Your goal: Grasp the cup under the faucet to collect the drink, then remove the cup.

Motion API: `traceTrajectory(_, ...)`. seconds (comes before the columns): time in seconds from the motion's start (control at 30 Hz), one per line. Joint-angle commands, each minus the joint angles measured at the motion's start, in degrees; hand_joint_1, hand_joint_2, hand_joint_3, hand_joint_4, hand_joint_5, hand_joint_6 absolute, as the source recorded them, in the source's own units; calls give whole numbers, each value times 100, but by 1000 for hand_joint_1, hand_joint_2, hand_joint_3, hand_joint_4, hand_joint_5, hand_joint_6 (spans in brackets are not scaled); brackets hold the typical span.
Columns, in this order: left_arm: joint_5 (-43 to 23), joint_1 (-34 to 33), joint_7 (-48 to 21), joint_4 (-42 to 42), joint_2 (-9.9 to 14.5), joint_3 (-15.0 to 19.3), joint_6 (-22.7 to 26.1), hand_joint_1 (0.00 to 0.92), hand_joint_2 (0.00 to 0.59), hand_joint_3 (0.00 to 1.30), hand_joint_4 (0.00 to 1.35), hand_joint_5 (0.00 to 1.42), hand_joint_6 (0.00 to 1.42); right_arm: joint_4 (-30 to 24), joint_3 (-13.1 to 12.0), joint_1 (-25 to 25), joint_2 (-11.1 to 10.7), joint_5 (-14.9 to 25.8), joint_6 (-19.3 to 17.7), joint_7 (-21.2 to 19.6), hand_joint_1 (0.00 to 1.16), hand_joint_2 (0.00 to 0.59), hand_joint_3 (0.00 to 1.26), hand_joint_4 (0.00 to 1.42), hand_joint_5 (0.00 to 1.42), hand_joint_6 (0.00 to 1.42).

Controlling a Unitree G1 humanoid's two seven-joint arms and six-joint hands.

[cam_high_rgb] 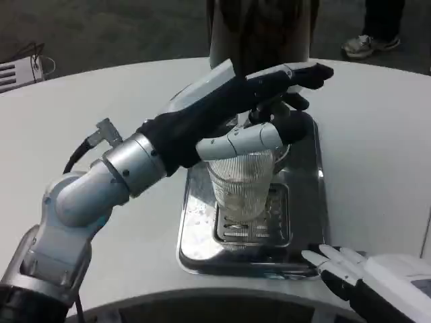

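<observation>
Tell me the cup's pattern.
Clear cup with fine vertical ribs, best in the head view.

No legible text, labels, brands, numbers or signs were found on anything in the head view. The right hand (377, 286) carried a faint grey patch on its white back, too blurred to read as lettering. The ribbed cup (244, 183), the steel drip tray (306, 202) and the dark dispenser (259, 30) bore no readable marking.
</observation>
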Motion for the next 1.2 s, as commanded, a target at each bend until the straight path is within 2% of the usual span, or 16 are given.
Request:
traceTrajectory(0.03,417,-4,-229,-36,130,-302,-180,0,70,200,173,272,320,-94,-97,121,90,151,-71,-96,573,435,64,0,0,2)
traceTrajectory(0.33,730,-74,-189,51,209,-450,-397,0,71,201,174,262,295,-94,-262,178,277,564,319,-154,556,419,57,0,21,11)
traceTrajectory(0.47,770,-94,-195,103,218,-472,-434,0,71,201,174,262,293,60,-495,204,542,1248,550,-555,589,345,2,0,59,41)
traceTrajectory(0.57,787,-84,-187,130,233,-471,-457,0,71,201,174,262,292,521,-635,81,766,1898,736,-918,620,276,0,0,43,95)
traceTrajectory(0.63,795,-73,-176,130,246,-465,-483,0,71,201,174,262,290,771,-649,4,794,2140,760,-1089,633,258,0,0,10,113)
traceTrajectory(0.73,791,-68,-164,123,258,-450,-501,0,71,201,174,262,284,1204,-581,-145,791,2404,608,-1422,637,252,0,0,1,99)
traceTrajectory(0.87,780,-61,-157,141,281,-435,-515,0,75,201,174,262,280,1640,-404,-322,788,2564,437,-1806,644,243,0,0,0,72)
traceTrajectory(1.1,774,-33,-128,149,329,-404,-560,0,77,201,174,262,277,2376,-56,-820,793,2660,187,-2417,728,206,0,0,0,49)
traceTrajectory(1.2,768,-30,-122,147,349,-395,-575,0,77,201,174,262,277,2613,57,-1035,803,2671,122,-2645,745,207,0,0,0,35)
